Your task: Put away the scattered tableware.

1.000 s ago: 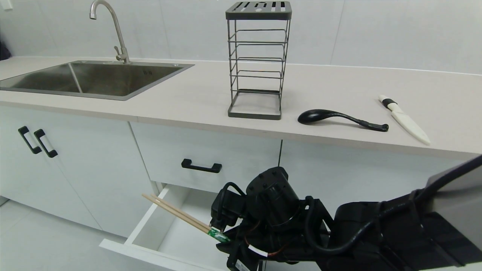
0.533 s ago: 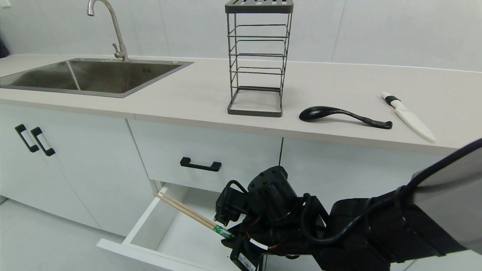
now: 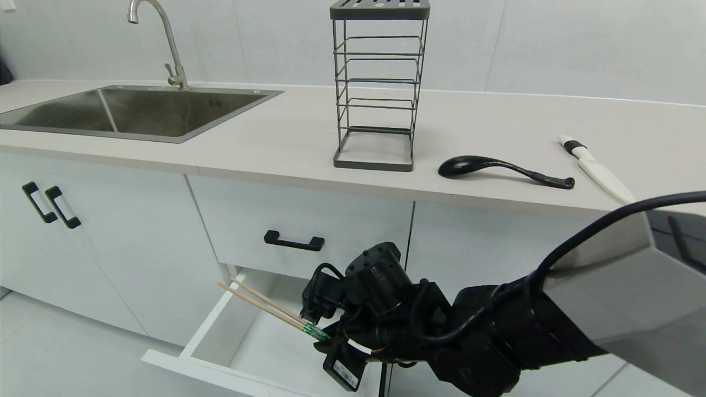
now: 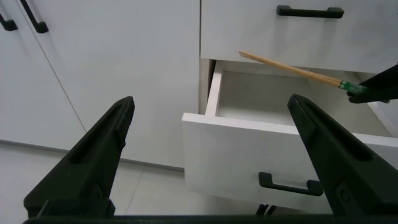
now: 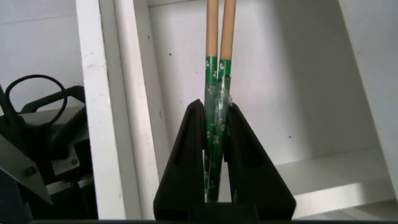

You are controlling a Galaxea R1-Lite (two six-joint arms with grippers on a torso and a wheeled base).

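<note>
Lower drawer point(image 3: 212, 318) stands pulled out. I read its white floor as open from above. Entry is bounded by the left wall, the front panel point(image 4: 249, 149), and the closed drawer point(image 3: 342, 215) with its black handle point(image 3: 294, 242) over the rear. Chopsticks point(image 3: 265, 307) in my right gripper point(image 5: 214, 118) slant across the opening, tips near the left wall's rear end.

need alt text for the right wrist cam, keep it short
The right gripper is shut on a pair of wooden chopsticks, gripping them by their green patterned ends. They point out over the inside of an open white drawer, whose side wall runs alongside them.
</note>
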